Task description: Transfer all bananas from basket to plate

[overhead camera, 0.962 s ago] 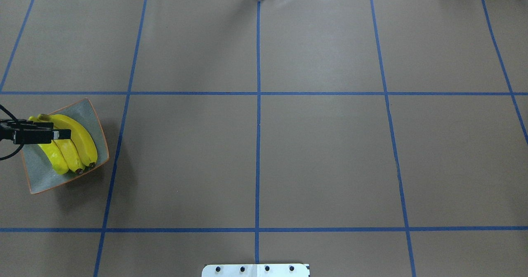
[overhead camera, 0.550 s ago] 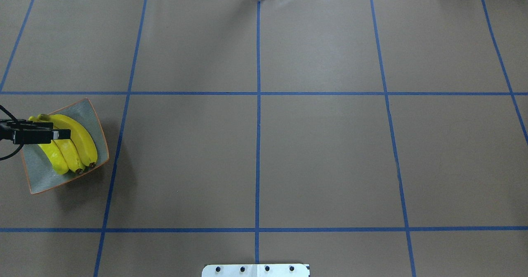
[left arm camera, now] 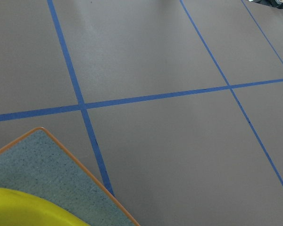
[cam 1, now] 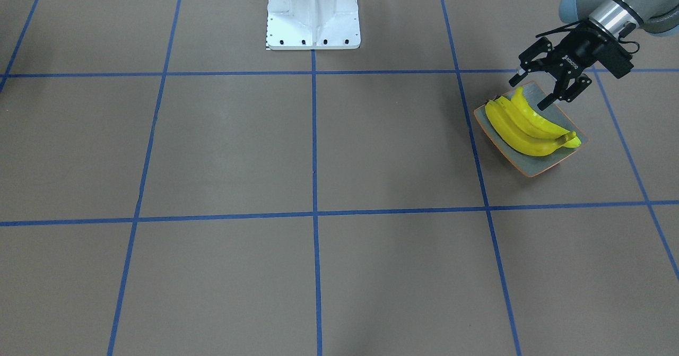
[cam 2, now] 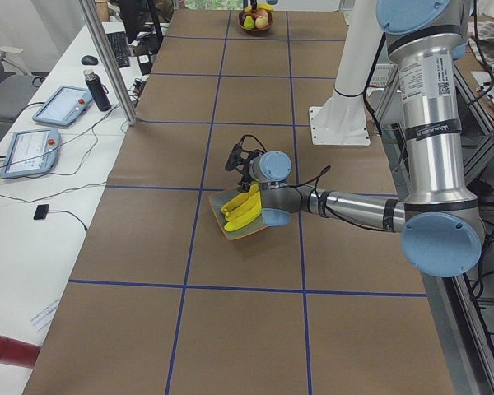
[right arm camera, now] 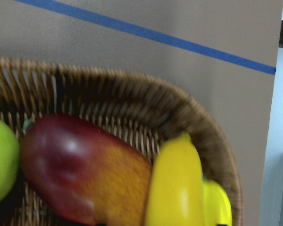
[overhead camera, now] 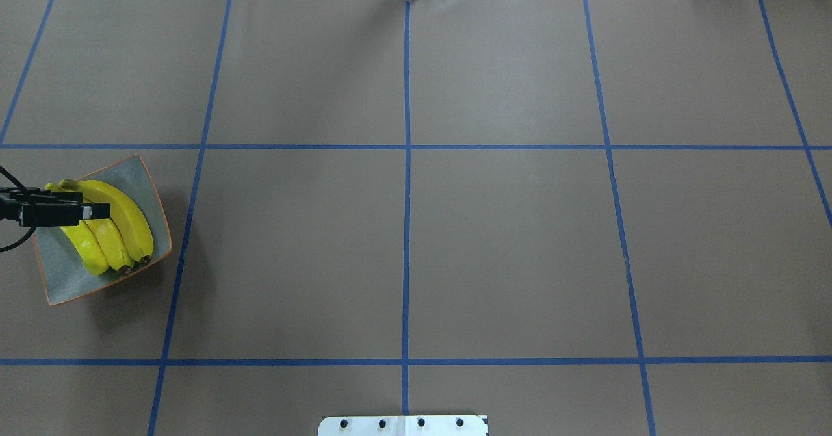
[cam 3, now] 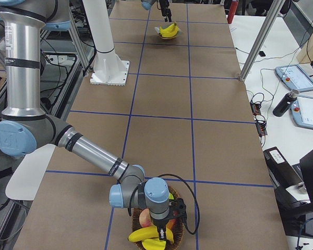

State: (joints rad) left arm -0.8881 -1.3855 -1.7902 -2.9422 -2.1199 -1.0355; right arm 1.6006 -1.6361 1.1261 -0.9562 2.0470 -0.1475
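Three yellow bananas [cam 1: 522,133] lie side by side on the blue-grey plate [cam 1: 558,114] with its orange rim, at the table's left end [overhead camera: 120,228]. My left gripper [cam 1: 532,92] hangs open just above their near ends, holding nothing; it also shows over the plate [overhead camera: 65,273] as the left gripper [overhead camera: 97,212]. Far off, the wicker basket [cam 3: 178,229] holds more bananas [cam 3: 146,237]. My right gripper [cam 3: 159,229] is down in it; it is partly open; whether it is closing cannot be told. The right wrist view shows a banana [right arm camera: 177,188] against the basket [right arm camera: 132,84] wall.
A red-orange mango [right arm camera: 85,169] and a green apple [right arm camera: 0,160] share the basket. The white robot pedestal [cam 1: 313,16] stands at mid-table. Blue tape lines grid the brown table. A side bench carries tablets [cam 2: 62,103] and a dark bottle [cam 2: 99,90].
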